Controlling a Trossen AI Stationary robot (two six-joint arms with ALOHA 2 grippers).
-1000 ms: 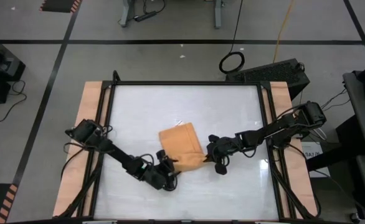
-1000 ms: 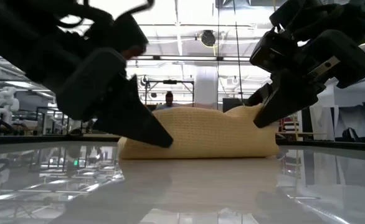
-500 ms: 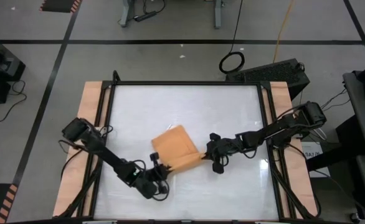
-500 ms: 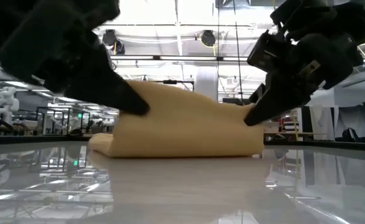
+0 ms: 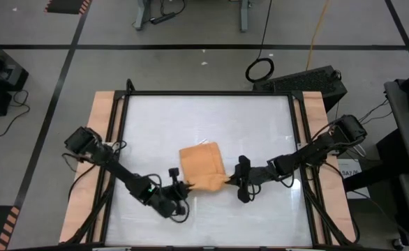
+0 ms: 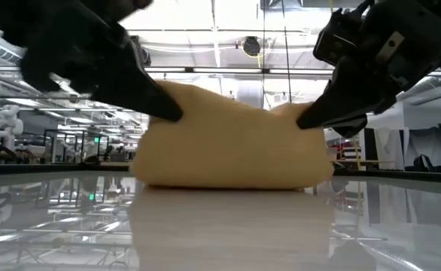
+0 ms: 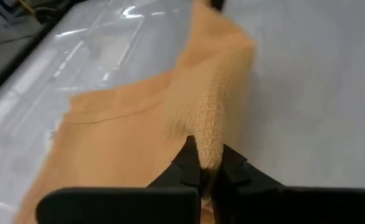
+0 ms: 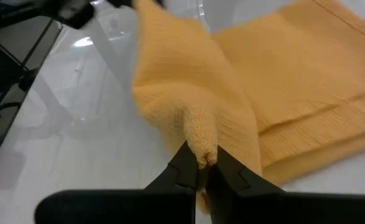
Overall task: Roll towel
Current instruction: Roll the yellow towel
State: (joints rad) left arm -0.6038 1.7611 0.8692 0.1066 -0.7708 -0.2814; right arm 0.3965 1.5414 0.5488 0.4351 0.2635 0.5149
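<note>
A: Where does the towel (image 5: pixel 200 164) sit for you right now?

B: It lies near the middle of the bench (image 5: pixel 260 118), a little toward the front edge, folded into a thick pad. Your left gripper (image 5: pixel 184 187) is clenched on the towel's near-left corner, and your right gripper (image 5: pixel 230 179) is clenched on its near-right corner. Both wrist views show cloth pinched between the dark fingers (image 7: pixel 189 163).

A: How will it handle?

B: I judge it light and very soft. The low view shows the pinched edge lifted into a hump that stands up between the two grippers, so it has some stiffness of its own. The weave looks coarse, so it should not slip from your grip, but the layers may slide over one another on the glossy bench. Hold it at the corners, as you do now, and keep the edge taut between them, or the roll will likely go crooked.

A: What can you not make out?

B: The small tag is only just visible. How many layers each gripper holds is hidden under the raised fold. The towel's far edge is blocked in the low view.
</note>
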